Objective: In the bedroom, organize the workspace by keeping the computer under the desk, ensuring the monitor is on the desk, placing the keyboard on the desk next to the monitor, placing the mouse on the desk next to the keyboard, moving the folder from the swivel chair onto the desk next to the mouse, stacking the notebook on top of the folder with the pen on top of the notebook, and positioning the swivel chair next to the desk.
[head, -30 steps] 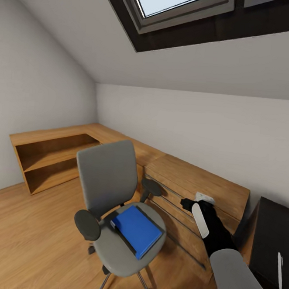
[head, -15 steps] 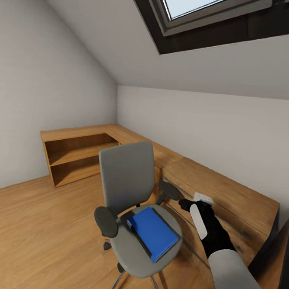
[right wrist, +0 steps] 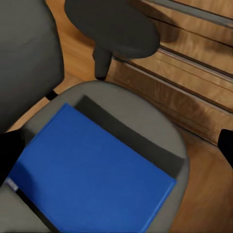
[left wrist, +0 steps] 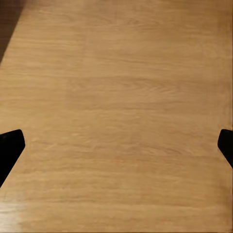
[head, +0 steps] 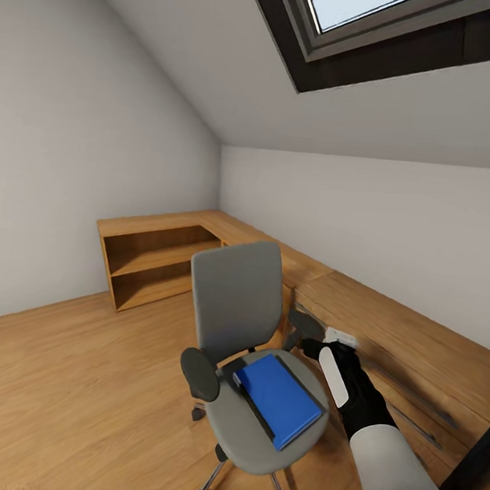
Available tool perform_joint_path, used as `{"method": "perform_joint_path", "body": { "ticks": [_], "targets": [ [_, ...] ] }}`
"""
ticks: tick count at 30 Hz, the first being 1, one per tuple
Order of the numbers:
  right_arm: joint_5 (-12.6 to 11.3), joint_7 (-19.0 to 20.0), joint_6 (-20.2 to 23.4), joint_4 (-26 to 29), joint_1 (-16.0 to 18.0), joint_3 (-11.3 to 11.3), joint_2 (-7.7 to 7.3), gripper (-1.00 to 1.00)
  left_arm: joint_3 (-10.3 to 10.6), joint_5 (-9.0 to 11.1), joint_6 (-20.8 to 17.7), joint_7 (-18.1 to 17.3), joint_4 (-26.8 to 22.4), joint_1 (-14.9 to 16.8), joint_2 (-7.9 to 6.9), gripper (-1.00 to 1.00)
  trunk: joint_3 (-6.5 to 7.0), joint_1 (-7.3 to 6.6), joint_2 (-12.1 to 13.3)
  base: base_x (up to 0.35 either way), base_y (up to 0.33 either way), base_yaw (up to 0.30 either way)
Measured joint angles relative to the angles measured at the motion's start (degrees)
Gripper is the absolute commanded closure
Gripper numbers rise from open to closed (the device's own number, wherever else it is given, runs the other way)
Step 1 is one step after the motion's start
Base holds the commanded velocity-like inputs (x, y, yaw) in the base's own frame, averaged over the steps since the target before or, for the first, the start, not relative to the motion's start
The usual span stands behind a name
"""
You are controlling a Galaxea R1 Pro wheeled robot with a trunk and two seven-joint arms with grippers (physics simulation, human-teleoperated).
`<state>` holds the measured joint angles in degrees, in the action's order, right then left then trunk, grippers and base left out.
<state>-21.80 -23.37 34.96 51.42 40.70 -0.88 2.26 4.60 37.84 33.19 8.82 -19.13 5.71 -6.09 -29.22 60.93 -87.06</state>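
The blue folder (right wrist: 92,170) lies flat on the grey seat of the swivel chair (head: 238,304), with a dark sheet showing under it along one edge; it looks light, stiff and smooth, so I judge it best pinched at a free edge or corner near the seat rim, where a finger can slip beneath it. The right gripper (right wrist: 116,150) hangs just above it with its fingers spread wide and nothing between them, the folder sitting off towards the left tip, the right tip out past the seat. The left gripper (left wrist: 116,145) also has its fingers spread, over bare wooden floor (left wrist: 116,97).
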Motion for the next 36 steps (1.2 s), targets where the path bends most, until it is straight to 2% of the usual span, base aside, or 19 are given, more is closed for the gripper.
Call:
{"method": "perform_joint_path", "body": {
  "ticks": [1, 2, 4, 5, 6, 7, 8, 9, 10, 12, 13, 16, 17, 18, 19, 22, 36],
  "targets": [
    [0.00, 0.00, 0.00, 0.00, -0.01, 0.00, 0.01, -1.00, -0.07, -0.78, -1.22, 0.15, -2.17, -0.02, -0.04, -1.00, -0.04, 0.00, 0.00, 0.000, 0.000, 0.141],
    [0.00, 0.00, 0.00, 0.00, -0.02, 0.00, 0.02, -1.00, -0.07, -2.75, -4.84, 0.71, -6.47, -0.01, -0.08, -1.00, -0.06, 0.00, 0.00, 0.000, 0.000, 0.135],
    [0.00, 0.00, 0.00, 0.02, -0.02, 0.00, -0.01, -1.00, -0.14, -6.24, -16.64, 3.62, -17.21, 0.00, -0.04, -1.00, -0.13, 0.00, 0.00, 0.000, 0.000, 0.130],
    [-0.01, 0.00, 0.00, 0.04, -0.03, 0.00, -0.02, -1.00, -0.18, -6.87, -20.31, 4.88, -20.56, -0.03, -0.02, -1.00, -0.18, 0.00, 0.00, 0.000, 0.000, 0.122],
    [-0.01, 0.07, -0.01, 0.08, -0.03, 0.00, -0.04, -1.00, -0.14, -8.10, -38.23, 15.24, -28.98, -0.04, 0.23, -1.00, -0.23, 0.00, 0.00, 0.000, 0.000, 0.122],
    [-0.01, 0.07, -0.01, 0.11, -0.03, 0.02, -0.06, -1.00, -0.02, -8.27, -49.26, 16.68, -40.66, -0.05, 0.46, -1.00, -0.27, 0.00, 0.00, 0.000, 0.000, 0.113],
    [0.01, 0.07, 0.00, 0.12, -0.03, 0.03, -0.08, -1.00, 0.05, -8.49, -51.51, 17.07, -52.07, -0.02, 0.64, -1.00, -0.30, 0.00, 0.00, 0.000, 0.000, 0.050],
    [0.00, 0.12, 0.00, 0.19, -0.04, 0.06, -0.24, -1.00, 0.09, -8.50, -59.21, 17.88, -59.78, -0.03, 2.33, -1.00, -0.32, 0.00, 0.00, 0.000, 0.000, 0.032],
    [-0.02, 0.18, 0.00, 0.22, -0.04, 0.10, -0.33, -1.00, 0.09, -8.50, -63.69, 18.13, -62.25, -0.02, 3.69, -1.00, -0.34, 0.00, 0.00, 0.000, 0.000, 0.026],
    [-0.03, 0.28, 0.00, 0.25, -0.04, 0.13, -0.44, -1.00, 0.08, -8.48, -69.49, 18.33, -64.26, 0.04, 5.52, -1.00, -0.35, 0.00, 0.00, 0.000, 0.000, 0.009],
    [-0.01, 0.62, -0.57, 0.17, -0.04, 0.22, -0.76, -1.00, -0.09, -8.11, -75.60, 18.44, -66.99, 0.20, 7.68, -1.00, -0.35, 0.00, 0.00, 0.000, 0.000, 0.001],
    [-0.04, 0.82, -1.89, -0.04, -0.04, 0.23, -1.31, -1.00, -0.20, -8.23, -76.13, 18.49, -67.21, 0.22, 8.03, -1.00, -0.36, 0.00, 0.00, 0.000, 0.000, 0.000],
    [-0.04, 0.88, -2.60, -0.11, -0.04, 0.24, -1.50, -1.00, -0.44, -8.29, -74.81, 18.67, -66.38, 0.22, 7.98, -1.00, -0.36, 0.00, 0.00, 0.000, 0.000, 0.000],
    [-0.05, 0.90, -2.89, -0.18, -0.04, 0.24, -1.60, -1.00, -1.31, -8.35, -72.94, 18.67, -65.65, 0.23, 7.75, -1.00, -0.36, 0.00, 0.00, 0.000, 0.000, 0.000],
    [-0.14, 0.91, -3.13, -0.22, -0.04, 0.24, -1.73, -1.00, -3.66, -8.43, -70.47, 18.51, -65.40, 0.23, 7.61, -1.00, -0.53, 0.21, -0.39, 0.000, 0.000, 0.000],
    [-0.42, 0.92, -4.23, -0.20, -0.04, 0.17, -1.72, -1.00, -6.52, -8.65, -68.19, 18.74, -65.02, 0.23, 7.68, -1.00, -1.07, 0.87, -1.59, 0.000, 0.000, 0.000],
    [-0.59, 1.41, -4.48, -0.49, -0.09, 0.16, -1.69, -1.00, -6.75, -8.56, -68.10, 18.77, -65.07, 0.23, 7.71, -1.00, -3.58, 3.95, -7.21, 0.000, 0.000, 0.000]
  ]
}}
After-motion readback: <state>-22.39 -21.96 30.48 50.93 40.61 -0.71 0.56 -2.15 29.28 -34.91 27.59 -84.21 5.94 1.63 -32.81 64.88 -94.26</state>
